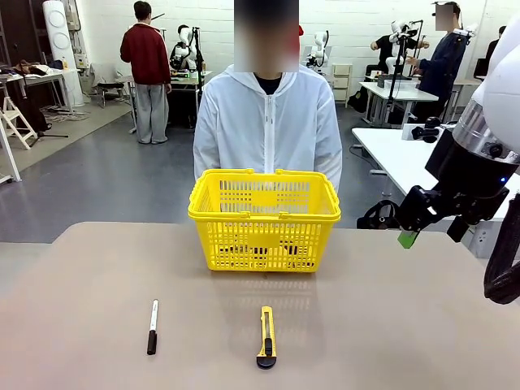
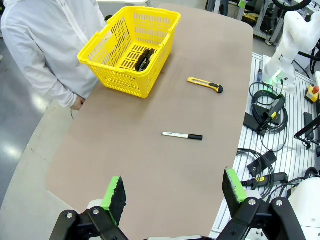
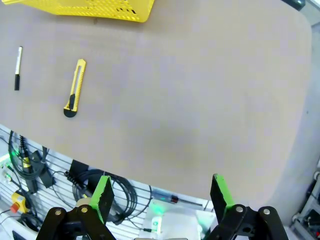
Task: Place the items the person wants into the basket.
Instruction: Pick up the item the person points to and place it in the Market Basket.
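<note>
The yellow basket (image 1: 264,215) stands at the table's far middle, right in front of the person (image 1: 268,122) in the white jacket. Dark things (image 2: 144,57) lie on its floor; they are too small to tell which items they are. High over the table's near left end, my left gripper (image 2: 174,192) is open and holds nothing. My right gripper (image 1: 422,231) hangs above the table's right edge, level with the basket. In its own wrist view the right gripper (image 3: 162,195) is open and holds nothing, with the basket (image 3: 90,9) at the top left.
A white marker with a black cap (image 1: 152,327) lies at the near left. A yellow-and-black utility knife (image 1: 266,337) lies at the near middle. The person's hand (image 2: 77,103) hangs at the far table edge. Cables and gear (image 2: 270,112) sit beyond the robot's side.
</note>
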Robot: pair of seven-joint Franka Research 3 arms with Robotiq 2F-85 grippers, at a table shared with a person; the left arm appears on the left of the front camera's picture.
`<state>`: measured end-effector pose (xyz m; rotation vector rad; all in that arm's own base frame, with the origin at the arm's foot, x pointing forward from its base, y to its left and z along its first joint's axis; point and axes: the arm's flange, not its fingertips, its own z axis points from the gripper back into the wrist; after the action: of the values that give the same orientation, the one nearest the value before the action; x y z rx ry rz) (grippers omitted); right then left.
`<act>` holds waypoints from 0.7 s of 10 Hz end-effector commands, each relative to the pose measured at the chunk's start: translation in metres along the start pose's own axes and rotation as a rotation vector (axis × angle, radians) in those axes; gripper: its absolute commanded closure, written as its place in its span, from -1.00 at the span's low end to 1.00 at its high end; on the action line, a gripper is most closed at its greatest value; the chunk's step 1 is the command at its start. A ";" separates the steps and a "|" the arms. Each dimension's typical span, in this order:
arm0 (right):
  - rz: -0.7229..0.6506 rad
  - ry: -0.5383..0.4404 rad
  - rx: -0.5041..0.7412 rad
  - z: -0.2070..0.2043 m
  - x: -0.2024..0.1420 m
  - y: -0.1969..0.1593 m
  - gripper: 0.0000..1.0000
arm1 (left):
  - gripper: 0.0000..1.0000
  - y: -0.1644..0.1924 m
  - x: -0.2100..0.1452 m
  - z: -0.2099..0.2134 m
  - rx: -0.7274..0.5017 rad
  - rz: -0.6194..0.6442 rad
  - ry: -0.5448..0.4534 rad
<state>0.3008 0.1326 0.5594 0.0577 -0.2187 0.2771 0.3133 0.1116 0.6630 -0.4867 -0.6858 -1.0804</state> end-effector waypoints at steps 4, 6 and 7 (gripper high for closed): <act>0.187 -0.308 0.272 0.135 -0.026 -0.061 -1.00 | -1.00 0.000 -0.002 0.001 -0.007 -0.023 -0.014; 0.227 -0.385 0.459 0.181 -0.048 -0.120 -1.00 | -1.00 0.000 -0.002 0.001 -0.007 -0.023 -0.014; 0.251 -0.425 0.529 0.184 -0.059 -0.146 -1.00 | -1.00 0.000 -0.002 0.001 -0.007 -0.023 -0.014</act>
<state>0.2363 -0.0351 0.7347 0.5072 -0.6392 0.5035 0.3133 0.1117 0.6630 -0.4865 -0.6861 -1.0799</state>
